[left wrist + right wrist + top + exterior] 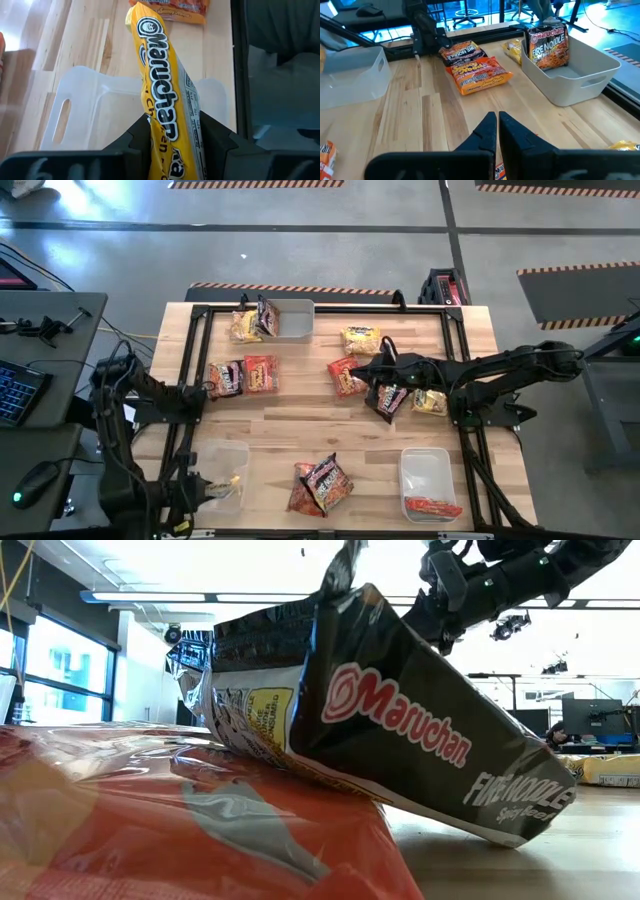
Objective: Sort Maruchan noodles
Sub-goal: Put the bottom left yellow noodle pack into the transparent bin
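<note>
- The left gripper has its fingers part-open, clamped on a yellow packet standing on edge. It hangs over the clear bin at the near left of the tabletop, which I judge is where the yellow kind goes.
- The right gripper has its fingers pressed together with nothing visible between them. It sits over the cluster of packets at mid-right, beside a dark packet and a red-orange packet, probably about to choose one.
- The rest of the noodles are scattered: a pair at mid-left, a small pile at the near edge, a yellow one towards the far side.
- The far bin holds a dark packet propped against its wall; the near right bin holds a red-orange packet standing on edge, so each bin seems to take one kind.
- The low view is almost wholly blocked by the pile, so it shows neither bin.
- From above, the left gripper is lost among the arm's dark links.
- The lower end of the yellow packet is hidden by the fingers.
</note>
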Robot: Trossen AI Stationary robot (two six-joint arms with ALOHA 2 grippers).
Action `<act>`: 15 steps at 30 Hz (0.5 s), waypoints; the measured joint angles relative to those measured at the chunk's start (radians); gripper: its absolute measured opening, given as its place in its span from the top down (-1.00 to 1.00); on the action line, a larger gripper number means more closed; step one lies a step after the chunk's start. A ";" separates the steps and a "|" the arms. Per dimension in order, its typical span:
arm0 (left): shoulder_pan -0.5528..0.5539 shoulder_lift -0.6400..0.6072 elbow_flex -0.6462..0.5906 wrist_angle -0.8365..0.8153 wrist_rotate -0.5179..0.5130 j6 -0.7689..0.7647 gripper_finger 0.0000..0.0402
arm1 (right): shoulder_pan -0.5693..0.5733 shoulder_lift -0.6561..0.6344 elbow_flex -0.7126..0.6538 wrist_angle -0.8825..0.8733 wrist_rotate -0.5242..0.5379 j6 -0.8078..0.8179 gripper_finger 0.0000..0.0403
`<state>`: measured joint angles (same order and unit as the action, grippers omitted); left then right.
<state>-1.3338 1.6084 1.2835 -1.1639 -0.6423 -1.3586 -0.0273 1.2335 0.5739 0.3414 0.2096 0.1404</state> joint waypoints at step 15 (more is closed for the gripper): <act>0.023 0.028 -0.160 0.198 0.041 0.157 0.53 | 0.000 0.000 0.000 0.000 0.001 0.019 1.00</act>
<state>-1.3112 1.6363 1.1232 -0.9663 -0.6013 -1.2017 -0.0273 1.2339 0.5739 0.3416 0.2104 0.1593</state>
